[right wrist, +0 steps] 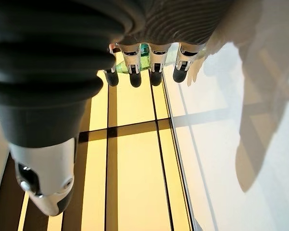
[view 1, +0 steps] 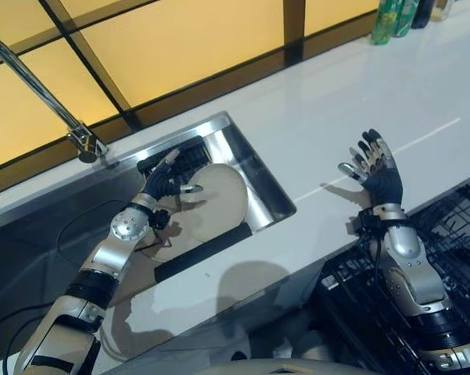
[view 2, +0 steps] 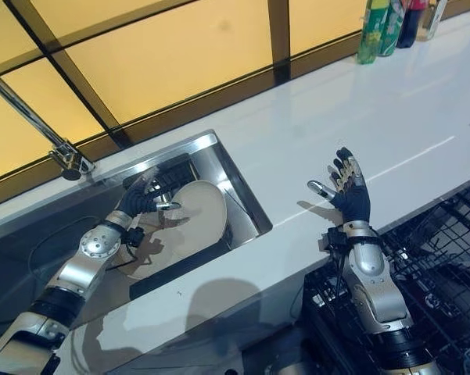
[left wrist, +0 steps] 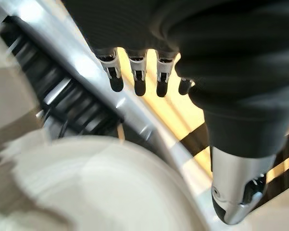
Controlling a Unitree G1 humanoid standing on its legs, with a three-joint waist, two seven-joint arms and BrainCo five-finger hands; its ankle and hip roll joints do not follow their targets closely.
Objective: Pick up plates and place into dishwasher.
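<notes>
A round cream plate (view 1: 219, 207) leans in the steel sink (view 1: 260, 178), also seen as the plate (left wrist: 110, 192) in the left wrist view. My left hand (view 1: 166, 181) is down in the sink at the plate's far-left rim, fingers (left wrist: 137, 77) straight and pointing at the sink's back wall, thumb (left wrist: 238, 192) spread out over the plate; nothing is held. My right hand (view 1: 379, 176) is raised over the white counter (view 1: 336, 117) right of the sink, open with spread fingers (right wrist: 134, 67) and empty.
The dishwasher's black wire rack (view 1: 453, 226) lies at the lower right, below the counter's front edge. A curved tap (view 1: 55, 101) stands behind the sink's left part. A dark ribbed drainer (view 1: 191, 156) sits at the sink's back. Bottles (view 1: 395, 17) stand far right.
</notes>
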